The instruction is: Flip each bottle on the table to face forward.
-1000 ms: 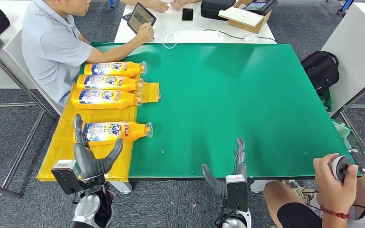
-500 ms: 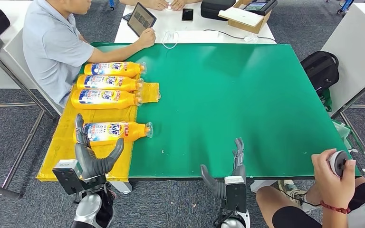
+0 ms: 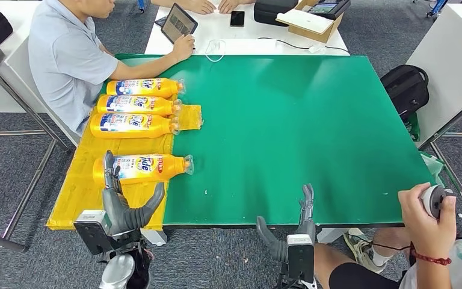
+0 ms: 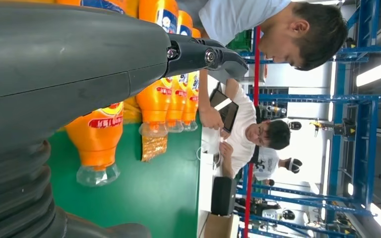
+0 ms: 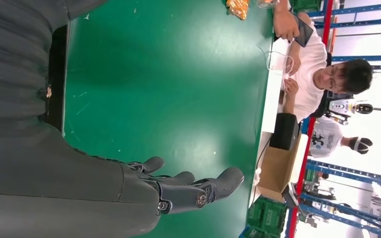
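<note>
My left robot hand (image 3: 122, 203), open, wants the orange plastic detergent bottle (image 3: 142, 167) at 12 o'clock; I'd grip mid-body.

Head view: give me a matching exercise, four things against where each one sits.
Things:
1. nearest bottle
2. tablet
3. left hand
4. black backpack

Places:
A. on the floor, right of the green table
B. on the white table
C. at the near edge of the yellow mat
D. lying alone, apart from the row of three

Pairs: 1-D, 2-B, 3-C, 4-A
</note>
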Tool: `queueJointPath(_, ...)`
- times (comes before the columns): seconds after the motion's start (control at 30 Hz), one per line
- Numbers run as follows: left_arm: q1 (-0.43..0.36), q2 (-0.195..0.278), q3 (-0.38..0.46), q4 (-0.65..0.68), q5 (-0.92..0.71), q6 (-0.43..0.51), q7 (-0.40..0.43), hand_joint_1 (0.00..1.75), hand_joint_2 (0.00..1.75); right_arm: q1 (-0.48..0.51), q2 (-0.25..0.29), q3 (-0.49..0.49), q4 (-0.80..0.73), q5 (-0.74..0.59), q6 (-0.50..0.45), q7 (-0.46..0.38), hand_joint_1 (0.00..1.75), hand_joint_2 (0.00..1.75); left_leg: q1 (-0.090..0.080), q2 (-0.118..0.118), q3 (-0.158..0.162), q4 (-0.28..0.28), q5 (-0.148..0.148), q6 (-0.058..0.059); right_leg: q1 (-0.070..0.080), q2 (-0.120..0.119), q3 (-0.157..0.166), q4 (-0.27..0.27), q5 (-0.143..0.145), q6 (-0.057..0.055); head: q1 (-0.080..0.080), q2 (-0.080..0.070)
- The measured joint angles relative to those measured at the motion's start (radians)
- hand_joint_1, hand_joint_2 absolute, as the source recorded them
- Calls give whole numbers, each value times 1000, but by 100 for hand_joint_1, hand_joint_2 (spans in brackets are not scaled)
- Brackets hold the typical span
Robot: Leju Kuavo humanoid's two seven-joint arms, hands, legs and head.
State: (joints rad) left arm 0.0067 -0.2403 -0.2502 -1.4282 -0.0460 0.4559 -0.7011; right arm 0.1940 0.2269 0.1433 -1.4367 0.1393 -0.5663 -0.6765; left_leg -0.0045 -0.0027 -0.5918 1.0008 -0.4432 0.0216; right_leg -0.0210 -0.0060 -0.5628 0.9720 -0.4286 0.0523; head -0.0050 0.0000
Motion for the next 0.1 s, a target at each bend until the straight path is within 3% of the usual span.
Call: queueJointPath(0.1,17,0,-1,-22,7,-10,0,0,175,1,1,-1,-2,-1,2,-8,0,175,0,0,0,0,0,0,0,0,0,0,0,0,0,0)
